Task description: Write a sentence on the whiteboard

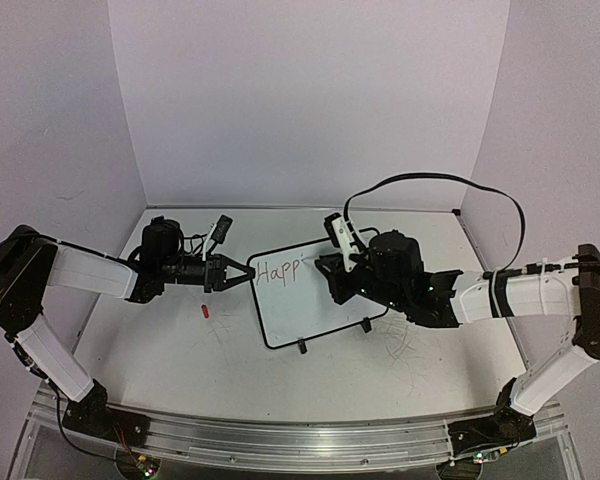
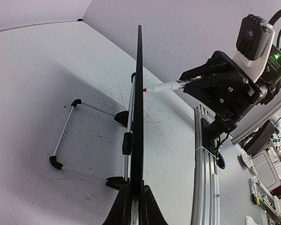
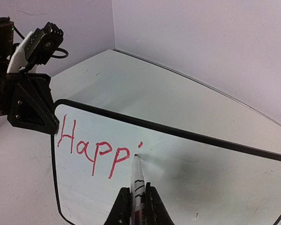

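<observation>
We find the whiteboard [image 1: 315, 305] near the middle of the table [image 1: 160, 350], propped on its wire stand [image 2: 65, 136] with small black feet, its writing face turned toward the arms. The left gripper [image 2: 135, 190] is pinched tight on the board's left edge, one finger on each face of the thin black frame, so the board is held from that side. The right gripper [image 3: 135, 199] reaches in from the right and is clamped narrowly around a marker [image 3: 137, 178], which points away from the wrist toward the glossy surface.

On the upper left part of the board we read the red lettering [image 3: 91, 147]: "Happ", followed by a small red dot (only the beginning of the next letter). The marker's tip touches the white surface just below that dot, to the right of the second "p". From the left wrist we see the board edge-on, with the marker's red tip meeting its face from the right.

On the table left of the board, below the left gripper, lies a small red piece [image 1: 204, 310], too small for us to name with certainty. A black cable [image 1: 450, 180] arches above the right arm.
</observation>
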`<control>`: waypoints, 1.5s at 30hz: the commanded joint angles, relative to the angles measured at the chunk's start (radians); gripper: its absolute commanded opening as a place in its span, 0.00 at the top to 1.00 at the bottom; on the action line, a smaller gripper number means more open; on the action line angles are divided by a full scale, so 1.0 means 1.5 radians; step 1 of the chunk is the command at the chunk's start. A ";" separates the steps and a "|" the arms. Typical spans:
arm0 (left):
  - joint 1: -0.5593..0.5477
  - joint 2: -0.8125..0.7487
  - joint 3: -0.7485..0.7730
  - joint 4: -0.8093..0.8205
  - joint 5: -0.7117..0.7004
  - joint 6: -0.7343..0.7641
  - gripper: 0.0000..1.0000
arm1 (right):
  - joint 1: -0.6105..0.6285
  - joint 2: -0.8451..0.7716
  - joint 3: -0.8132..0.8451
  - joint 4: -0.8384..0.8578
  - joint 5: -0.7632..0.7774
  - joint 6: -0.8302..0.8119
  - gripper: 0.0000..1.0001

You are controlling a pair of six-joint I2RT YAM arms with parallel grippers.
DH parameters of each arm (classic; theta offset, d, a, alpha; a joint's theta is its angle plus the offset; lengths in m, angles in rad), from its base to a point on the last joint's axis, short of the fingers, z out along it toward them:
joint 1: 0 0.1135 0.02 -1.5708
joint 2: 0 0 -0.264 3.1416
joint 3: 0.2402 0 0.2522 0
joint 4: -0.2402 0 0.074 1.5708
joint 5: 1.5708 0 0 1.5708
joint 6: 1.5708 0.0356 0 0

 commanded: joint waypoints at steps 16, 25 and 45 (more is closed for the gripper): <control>-0.002 -0.008 0.019 -0.017 0.020 0.010 1.00 | 0.001 0.011 0.013 -0.007 0.031 0.013 1.00; -0.002 -0.010 0.019 -0.018 0.020 0.010 1.00 | 0.002 0.006 0.004 -0.022 0.025 0.028 1.00; -0.002 -0.008 0.021 -0.019 0.020 0.009 1.00 | 0.008 -0.012 -0.008 -0.019 0.004 0.046 1.00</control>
